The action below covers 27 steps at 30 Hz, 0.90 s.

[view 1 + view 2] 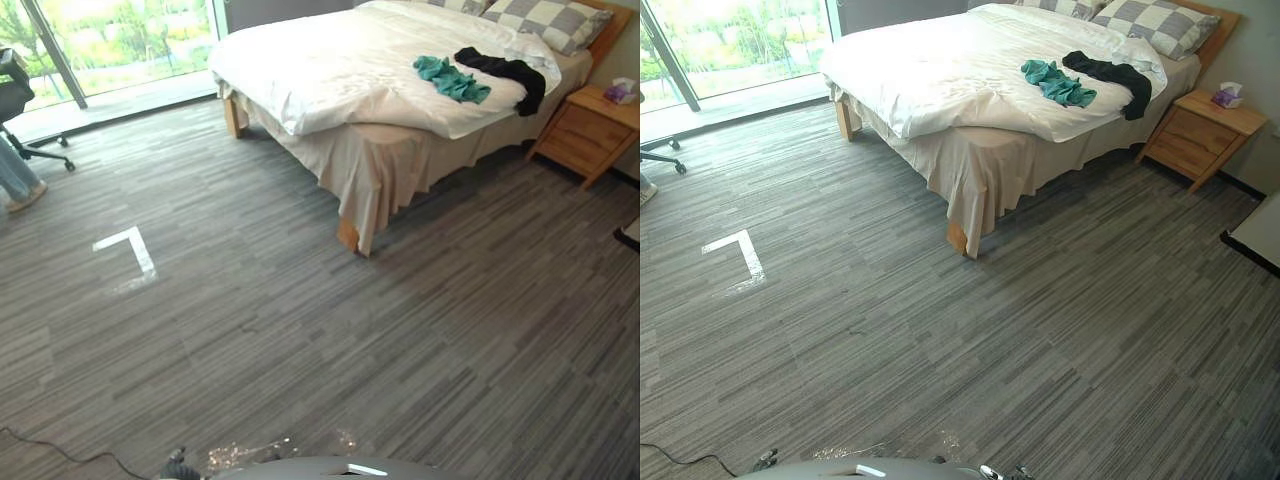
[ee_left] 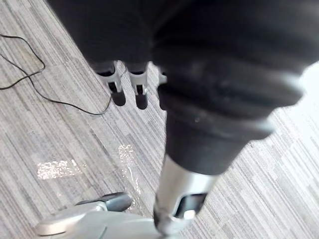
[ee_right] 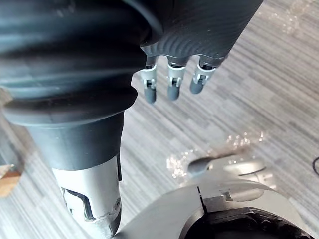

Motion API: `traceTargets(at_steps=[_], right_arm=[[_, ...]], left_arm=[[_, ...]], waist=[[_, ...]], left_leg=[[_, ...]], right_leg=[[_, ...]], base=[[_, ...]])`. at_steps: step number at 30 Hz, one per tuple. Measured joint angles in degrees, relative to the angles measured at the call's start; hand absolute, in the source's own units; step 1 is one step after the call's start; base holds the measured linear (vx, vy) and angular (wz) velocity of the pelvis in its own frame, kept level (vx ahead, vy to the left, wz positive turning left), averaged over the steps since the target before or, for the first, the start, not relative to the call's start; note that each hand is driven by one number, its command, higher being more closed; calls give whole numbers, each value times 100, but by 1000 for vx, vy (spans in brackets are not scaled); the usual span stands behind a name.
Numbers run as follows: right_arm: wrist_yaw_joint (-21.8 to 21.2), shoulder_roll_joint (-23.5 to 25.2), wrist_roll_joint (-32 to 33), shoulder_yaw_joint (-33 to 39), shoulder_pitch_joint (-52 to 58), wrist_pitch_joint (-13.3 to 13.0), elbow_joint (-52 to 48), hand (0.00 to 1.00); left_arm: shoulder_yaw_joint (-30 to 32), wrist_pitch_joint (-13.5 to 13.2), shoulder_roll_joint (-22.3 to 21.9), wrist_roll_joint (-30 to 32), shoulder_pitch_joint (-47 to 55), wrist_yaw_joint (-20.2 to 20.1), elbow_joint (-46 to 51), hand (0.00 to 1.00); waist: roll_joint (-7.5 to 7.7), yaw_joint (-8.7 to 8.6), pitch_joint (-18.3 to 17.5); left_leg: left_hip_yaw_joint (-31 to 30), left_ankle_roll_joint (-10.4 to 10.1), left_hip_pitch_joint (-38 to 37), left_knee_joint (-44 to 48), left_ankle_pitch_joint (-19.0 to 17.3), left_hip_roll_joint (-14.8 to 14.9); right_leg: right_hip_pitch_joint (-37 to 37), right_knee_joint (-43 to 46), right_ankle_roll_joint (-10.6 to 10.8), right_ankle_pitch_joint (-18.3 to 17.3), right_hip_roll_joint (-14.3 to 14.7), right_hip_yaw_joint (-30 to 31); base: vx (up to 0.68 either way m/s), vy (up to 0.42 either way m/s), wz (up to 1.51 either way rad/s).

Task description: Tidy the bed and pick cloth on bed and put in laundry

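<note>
Ahead, crumpled teal cloth (image 1: 452,79) beside black cloth (image 1: 505,71) on white bed (image 1: 330,62), left hand (image 2: 141,85), right hand (image 3: 173,79) slack, empty.

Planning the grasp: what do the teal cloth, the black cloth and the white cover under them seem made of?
Teal cloth: soft matte fabric, perhaps thin cotton or knit; it lies crumpled in loose folds. Black cloth: limp matte fabric, one end hanging down; weave too small to tell. White cover: smooth matte bedding, likely cotton, shallowly wrinkled.
</note>
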<state>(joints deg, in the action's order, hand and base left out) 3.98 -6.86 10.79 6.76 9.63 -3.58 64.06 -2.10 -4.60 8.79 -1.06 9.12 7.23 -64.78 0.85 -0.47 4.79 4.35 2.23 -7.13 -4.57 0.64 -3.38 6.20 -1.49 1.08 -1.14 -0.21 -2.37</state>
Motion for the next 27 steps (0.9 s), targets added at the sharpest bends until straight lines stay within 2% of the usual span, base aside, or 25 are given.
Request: traceTargets(at_steps=[19, 24, 27], right_arm=[[2, 8, -2, 53, -57, -3, -4, 0], [5, 16, 5, 53, -82, -10, -1, 0], [6, 38, 9, 37, -112, -9, 10, 0]], left_arm=[[-25, -5, -3, 1, -66, 11, -8, 0], [-69, -6, -1, 3, -135, 21, -9, 0], [-107, -12, 27, 3, -179, 28, -8, 0]], waist=[[49, -18, 102], [20, -67, 72], [71, -21, 77]], left_leg=[[8, 20, 31, -44, -11, -41], [-102, 83, 100, -42, 19, -115], [-98, 83, 107, -42, 20, -134]], right_leg=[[71, -182, 160, 78, -96, -173], [67, -233, 126, 126, -152, -319], [76, -265, 124, 126, -158, -319]], base=[[-51, -8, 0], [67, -6, 13], [41, -7, 5]])
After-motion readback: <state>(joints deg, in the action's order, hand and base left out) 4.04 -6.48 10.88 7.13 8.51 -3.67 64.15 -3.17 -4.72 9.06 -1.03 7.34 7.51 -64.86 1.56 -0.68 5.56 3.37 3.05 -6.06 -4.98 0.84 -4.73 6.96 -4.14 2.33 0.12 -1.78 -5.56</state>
